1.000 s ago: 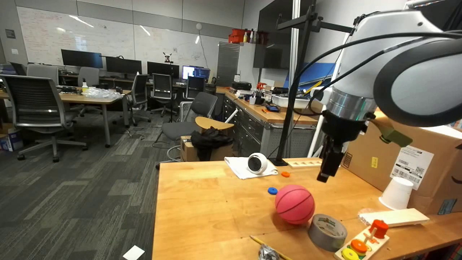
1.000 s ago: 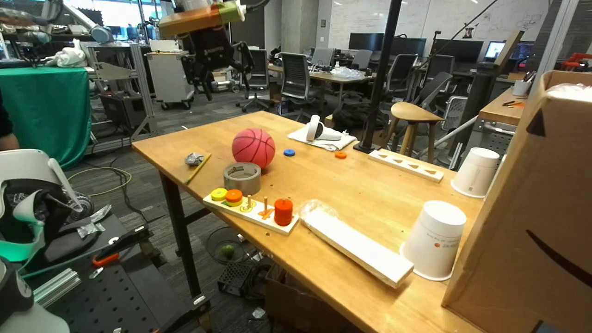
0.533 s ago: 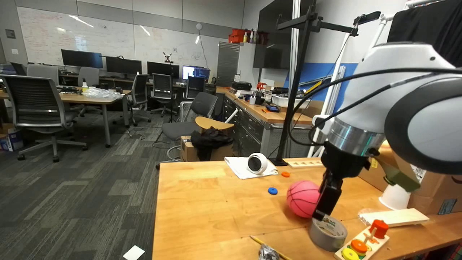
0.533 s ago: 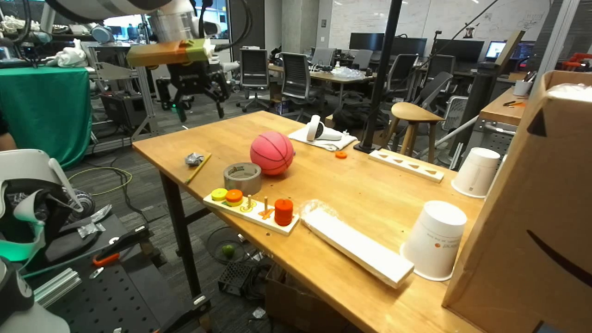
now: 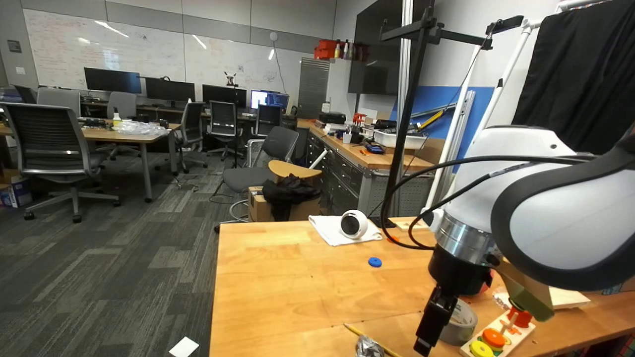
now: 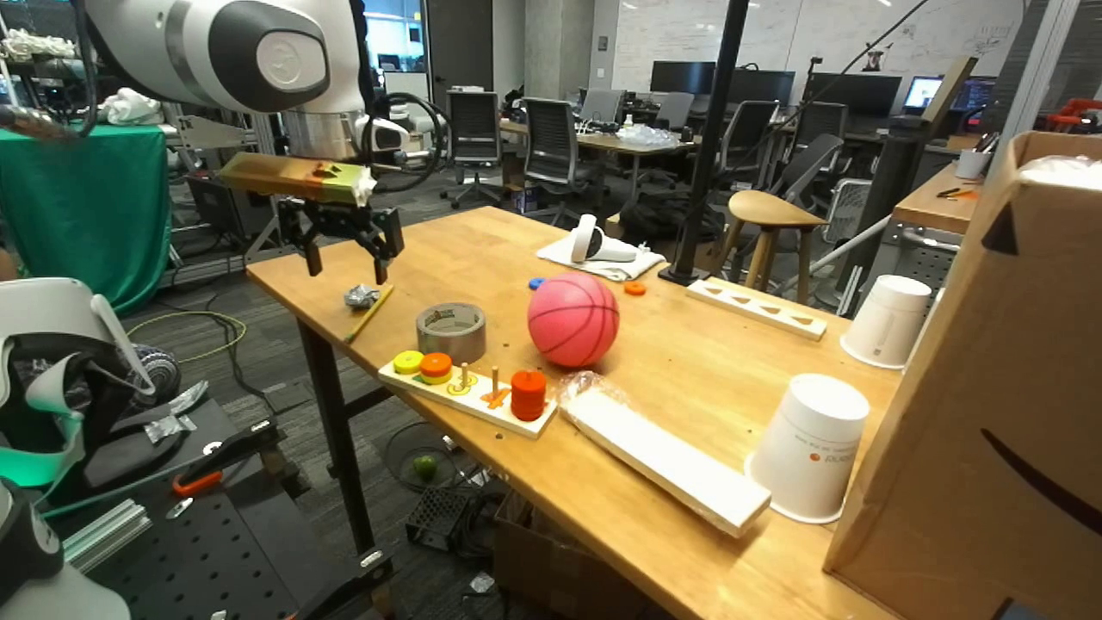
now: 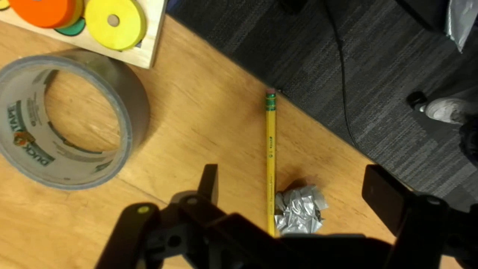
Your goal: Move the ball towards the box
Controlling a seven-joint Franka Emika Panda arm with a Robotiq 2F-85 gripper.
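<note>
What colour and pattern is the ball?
Round pink ball, with dark basketball-style lines; best seen in an exterior view.

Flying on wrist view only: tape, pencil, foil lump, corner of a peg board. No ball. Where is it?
Observer: In an exterior view the ball sits on the table, close to the plastic-wrapped end of the flat white block; can't tell if they touch.
Operator: Is it at the box?
Observer: No, it's well apart from the brown cardboard box in that same view.
Operator: Anything standing near the box that I should avoid?
Observer: An upturned white cup, close to the box on the side toward the ball.
</note>
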